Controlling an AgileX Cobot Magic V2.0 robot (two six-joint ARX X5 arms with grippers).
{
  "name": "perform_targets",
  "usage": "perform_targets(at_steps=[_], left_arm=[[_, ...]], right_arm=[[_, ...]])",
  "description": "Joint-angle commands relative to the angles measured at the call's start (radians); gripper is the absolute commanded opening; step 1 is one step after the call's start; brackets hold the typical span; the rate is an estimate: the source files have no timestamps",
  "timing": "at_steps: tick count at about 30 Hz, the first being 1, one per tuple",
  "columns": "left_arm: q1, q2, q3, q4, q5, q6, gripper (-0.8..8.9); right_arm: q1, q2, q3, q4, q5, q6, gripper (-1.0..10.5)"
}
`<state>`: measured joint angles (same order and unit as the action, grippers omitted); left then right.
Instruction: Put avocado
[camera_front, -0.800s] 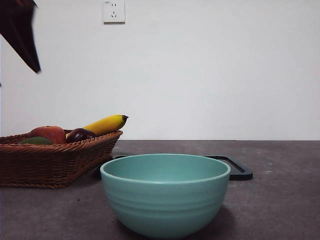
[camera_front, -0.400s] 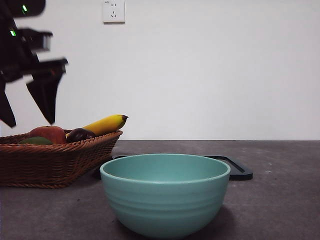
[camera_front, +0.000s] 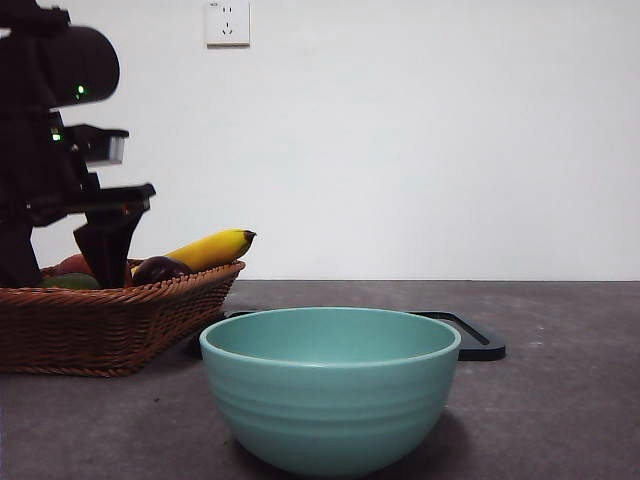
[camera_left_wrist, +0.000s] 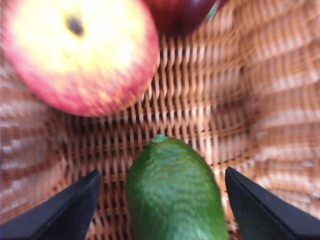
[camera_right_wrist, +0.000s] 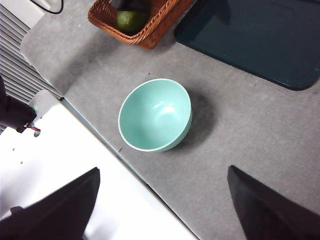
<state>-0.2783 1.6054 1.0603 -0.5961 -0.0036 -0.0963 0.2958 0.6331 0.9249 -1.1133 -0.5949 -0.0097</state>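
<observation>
The avocado (camera_left_wrist: 172, 195), dull green and pebbly, lies on the wicker floor of the basket (camera_left_wrist: 210, 115). My left gripper (camera_left_wrist: 162, 202) is down inside the basket, open, with one black jaw on each side of the avocado and not touching it. In the front view the left gripper (camera_front: 60, 265) stands dark over the basket (camera_front: 100, 325), and only a green sliver of the avocado (camera_front: 70, 283) shows above the rim. My right gripper (camera_right_wrist: 160, 200) hangs open high above the table, holding nothing; from there the avocado (camera_right_wrist: 129, 20) shows in the basket (camera_right_wrist: 150, 31).
A red-yellow apple (camera_left_wrist: 80, 55) and a dark plum (camera_left_wrist: 180, 12) lie just beyond the avocado. A banana (camera_front: 210, 248) rests on the basket's right rim. A teal bowl (camera_front: 330, 400) stands in front, with a dark flat tray (camera_front: 480, 340) behind it.
The left arm has come down from the top left corner into the basket, and its jaws now reach below the rim around the avocado. The fruit and the bowl have not moved.
</observation>
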Motion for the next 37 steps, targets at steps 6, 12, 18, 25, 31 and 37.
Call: perform_targets(at_steps=[6, 12, 18, 25, 31, 37], left_arm=[[-0.005, 0.045, 0.023, 0.008, -0.005, 0.003, 3.66], [-0.01, 0.044, 0.024, -0.005, -0.005, 0.002, 2.43], [-0.011, 0.034, 0.026, -0.032, -0.004, 0.001, 2.43], [-0.029, -0.08, 0.027, -0.042, 0.024, -0.004, 2.44], [-0.092, -0.237, 0.027, -0.076, 0.169, -0.04, 2.43], [-0.231, -0.338, 0.027, -0.093, 0.267, -0.062, 2.44]], right_arm=[[0.006, 0.007, 0.018, 0.011, 0.001, 0.01, 4.1], [0.006, 0.007, 0.018, 0.013, 0.004, 0.01, 4.1], [0.006, 0.007, 0.018, 0.013, 0.045, 0.01, 4.1], [0.006, 0.007, 0.018, 0.013, 0.045, 0.01, 4.1], [0.006, 0.007, 0.018, 0.013, 0.045, 0.01, 4.1], [0.006, 0.007, 0.018, 0.013, 0.045, 0.01, 4.1]])
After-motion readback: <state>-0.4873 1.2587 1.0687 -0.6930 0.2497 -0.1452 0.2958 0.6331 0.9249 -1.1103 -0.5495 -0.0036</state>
